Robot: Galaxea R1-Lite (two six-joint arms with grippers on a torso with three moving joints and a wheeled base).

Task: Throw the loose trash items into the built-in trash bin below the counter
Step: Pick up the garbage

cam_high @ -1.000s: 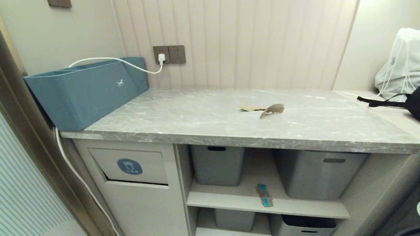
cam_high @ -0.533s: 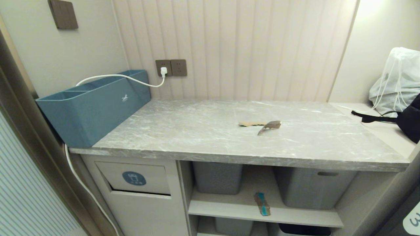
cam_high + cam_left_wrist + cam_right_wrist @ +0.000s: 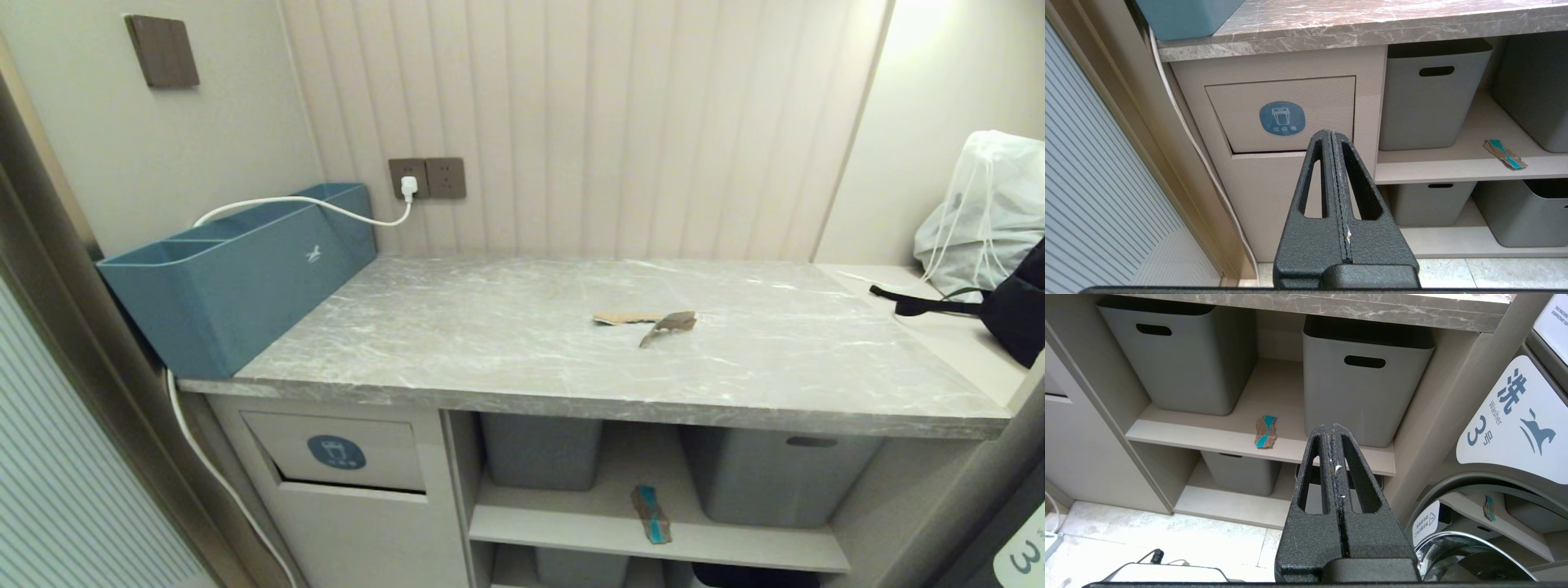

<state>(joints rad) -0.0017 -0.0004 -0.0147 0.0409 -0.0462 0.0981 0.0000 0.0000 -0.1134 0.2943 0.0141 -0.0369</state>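
Both the left gripper (image 3: 1333, 136) and right gripper (image 3: 1332, 430) are fully closed and hold nothing. Two cardboard scraps (image 3: 649, 321) lie on the counter (image 3: 490, 343); a teal-printed scrap (image 3: 1265, 432) lies on the shelf (image 3: 1216, 435). The trash bin flap (image 3: 1286, 112) carries a blue bin-icon sticker (image 3: 1282, 118). A washer label (image 3: 1515, 420) reads "Washer 3".

The left gripper (image 3: 1332, 139) hangs before the built-in trash bin (image 3: 1286, 114), below the counter (image 3: 522, 351). Right of it (beside the tubs (image 3: 1188, 359)) a cardboard scrap (image 3: 1265, 431) lies on the shelf (image 3: 1224, 437), beyond the right gripper (image 3: 1331, 433). Two scraps (image 3: 649, 321) lie on the counter above.
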